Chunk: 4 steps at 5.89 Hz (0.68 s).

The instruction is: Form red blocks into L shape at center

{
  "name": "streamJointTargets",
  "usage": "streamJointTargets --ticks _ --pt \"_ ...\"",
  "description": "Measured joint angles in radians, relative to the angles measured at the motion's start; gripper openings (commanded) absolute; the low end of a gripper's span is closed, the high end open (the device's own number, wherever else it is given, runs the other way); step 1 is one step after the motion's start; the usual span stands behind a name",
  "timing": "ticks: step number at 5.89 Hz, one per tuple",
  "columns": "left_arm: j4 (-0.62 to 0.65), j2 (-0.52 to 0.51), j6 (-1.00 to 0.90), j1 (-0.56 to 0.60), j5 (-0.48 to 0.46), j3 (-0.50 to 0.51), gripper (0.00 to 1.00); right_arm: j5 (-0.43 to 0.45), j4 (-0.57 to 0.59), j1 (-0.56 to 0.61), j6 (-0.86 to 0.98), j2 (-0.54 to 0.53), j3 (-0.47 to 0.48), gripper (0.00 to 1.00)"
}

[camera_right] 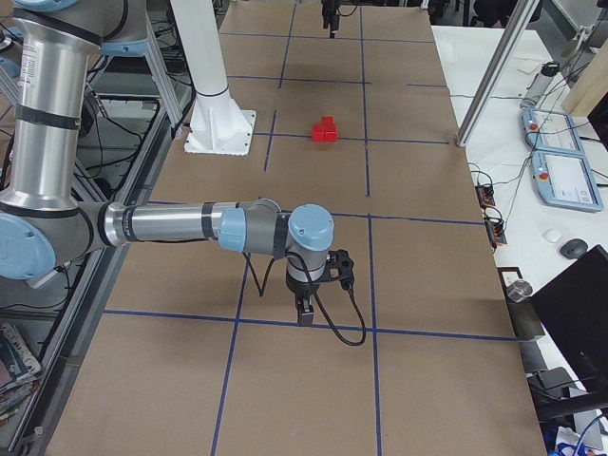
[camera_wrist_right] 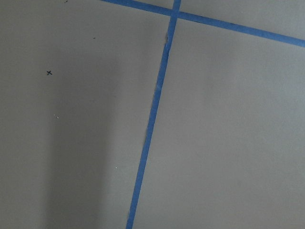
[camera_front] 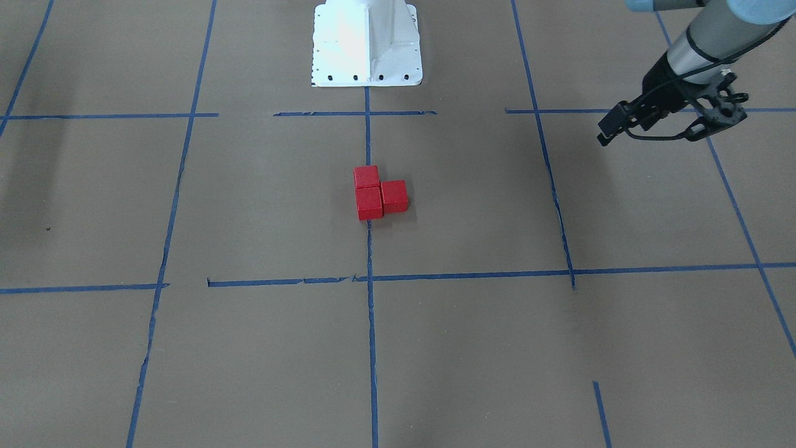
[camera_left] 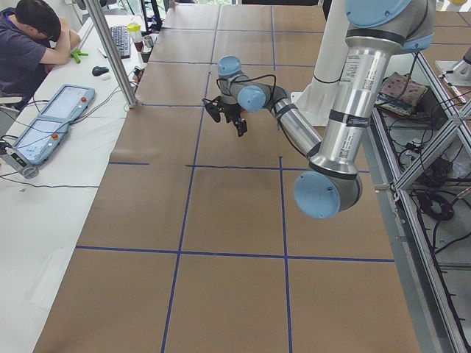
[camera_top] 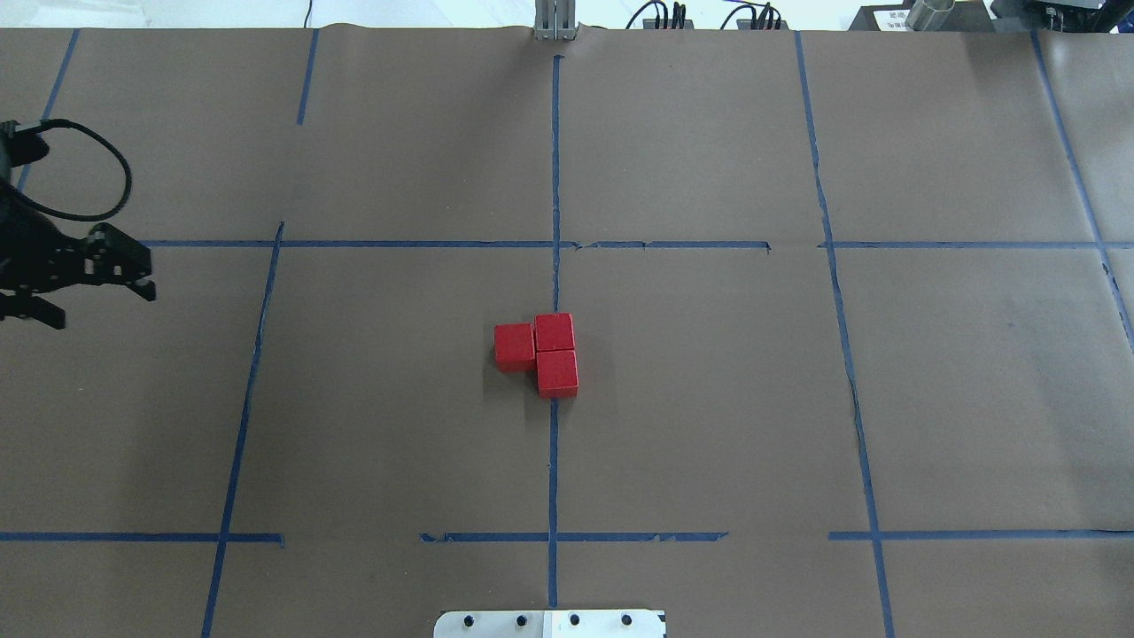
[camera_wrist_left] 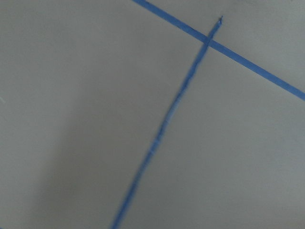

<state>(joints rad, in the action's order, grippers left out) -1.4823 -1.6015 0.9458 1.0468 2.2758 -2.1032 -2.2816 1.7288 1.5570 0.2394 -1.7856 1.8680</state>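
Jaws far off; three matte red blocks (camera_top: 554, 333) form an L.

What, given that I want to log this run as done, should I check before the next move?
1. The red blocks form an L: ok. Two lie in a row and one lies beside the far one.
2. The blocks touch: ok, though the side block sits slightly staggered.
3. The L is at the center, on the blue tape line: ok.
4. The left gripper is clear of the blocks: ok. It is open, empty and far off to the side.
5. The right gripper is clear of the blocks: ok.
6. The right gripper is open: cannot tell, since it shows only in the side view.
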Motion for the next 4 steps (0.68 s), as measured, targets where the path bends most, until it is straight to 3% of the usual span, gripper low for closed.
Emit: streamJointTargets --ticks 2,4 --pt "0.0 0.133 -0.532 0.212 0.036 0.07 1.0 -0.001 0.0 0.0 0.0 0.0 -0.003 0.99" --pt "-0.004 0.198 -1.028 0.439 0.064 0.225 1.0 -0.005 0.0 0.0 0.002 0.0 -0.003 0.99"
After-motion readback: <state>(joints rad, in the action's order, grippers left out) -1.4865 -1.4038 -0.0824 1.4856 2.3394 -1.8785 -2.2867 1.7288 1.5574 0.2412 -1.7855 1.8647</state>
